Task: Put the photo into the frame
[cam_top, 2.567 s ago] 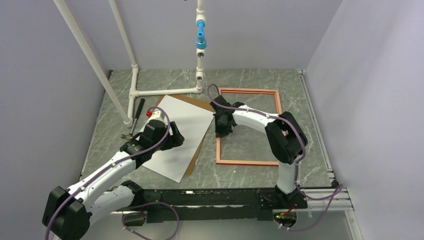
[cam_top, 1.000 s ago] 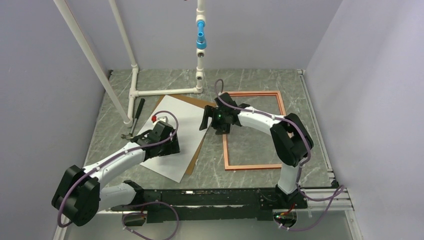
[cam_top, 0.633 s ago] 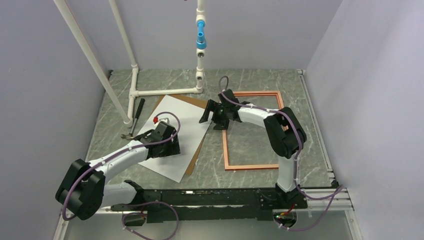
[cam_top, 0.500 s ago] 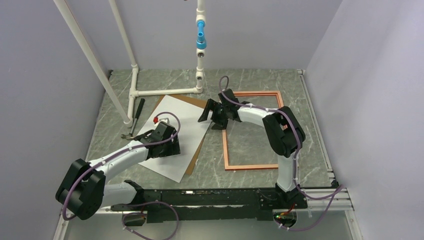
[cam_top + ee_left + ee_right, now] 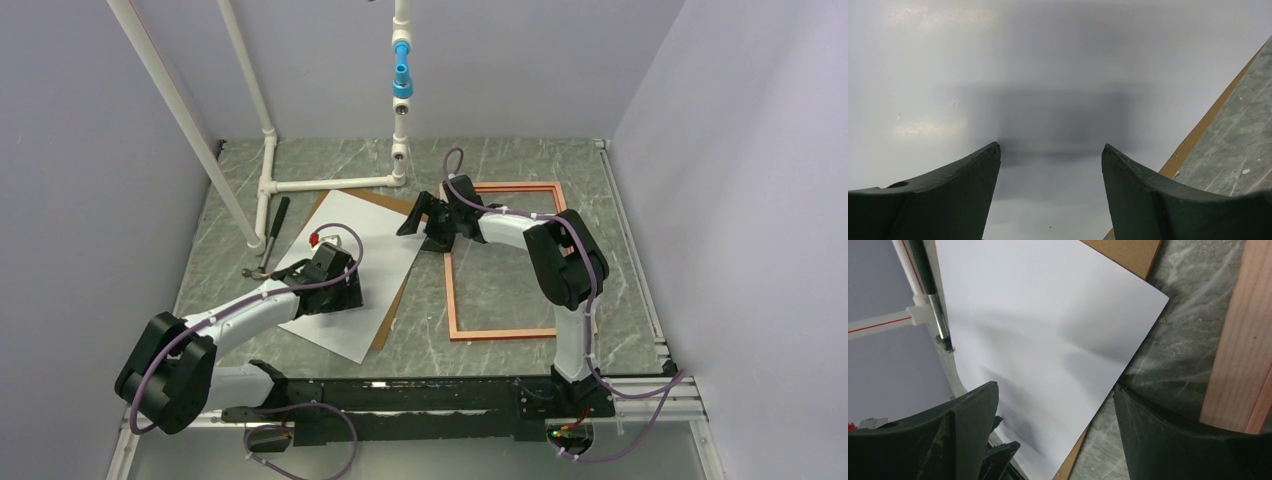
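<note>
Photo lies white-face-up on the backing board, just left of the frame and skewed to it, left gripper wide over its middle, right gripper wide at its frame-side corner, both empty

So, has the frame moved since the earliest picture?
Yes. The frame has shifted: its near left corner now lies farther right of the brown backing board.

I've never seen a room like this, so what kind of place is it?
Likely a robot test booth in a lab: a left arm and right arm bolted by a marbled table, plain walls around it, and a white pipe stand.
</note>
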Motion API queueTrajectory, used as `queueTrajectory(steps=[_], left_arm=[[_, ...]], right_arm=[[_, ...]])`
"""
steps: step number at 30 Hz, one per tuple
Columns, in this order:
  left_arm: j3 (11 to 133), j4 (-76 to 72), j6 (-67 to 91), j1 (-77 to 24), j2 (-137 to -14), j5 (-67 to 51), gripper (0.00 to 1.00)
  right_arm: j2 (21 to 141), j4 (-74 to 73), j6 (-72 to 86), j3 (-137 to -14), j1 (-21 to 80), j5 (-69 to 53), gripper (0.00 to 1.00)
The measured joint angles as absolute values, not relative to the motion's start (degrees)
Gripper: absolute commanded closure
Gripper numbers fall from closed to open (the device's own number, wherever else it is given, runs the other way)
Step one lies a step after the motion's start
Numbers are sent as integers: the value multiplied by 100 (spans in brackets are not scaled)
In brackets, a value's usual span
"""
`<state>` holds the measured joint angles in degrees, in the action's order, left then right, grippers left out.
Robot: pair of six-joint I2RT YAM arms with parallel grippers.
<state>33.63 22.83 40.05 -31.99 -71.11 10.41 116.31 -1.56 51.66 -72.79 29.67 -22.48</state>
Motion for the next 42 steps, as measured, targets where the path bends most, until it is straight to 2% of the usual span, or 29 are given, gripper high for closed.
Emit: queueTrajectory(steps=[20,33,39,42], left_arm=[[3343,2176,3983,-3199,-7153,1044,23],[3343,2174,3983,-3201,-7153,1044,23],[3343,2174,3983,-3201,-7153,1044,23],[3343,2176,3983,-3201,-7153,1044,23]], right_arm=[[11146,1411,5299,-6195,2906,-2620,19],[11253,2408,5616,-5970,2906,-2915,25],[11579,2596,5682,-5970,2943,-2967,39],[11789,2757,5771,-5972,2969,-3055,54]])
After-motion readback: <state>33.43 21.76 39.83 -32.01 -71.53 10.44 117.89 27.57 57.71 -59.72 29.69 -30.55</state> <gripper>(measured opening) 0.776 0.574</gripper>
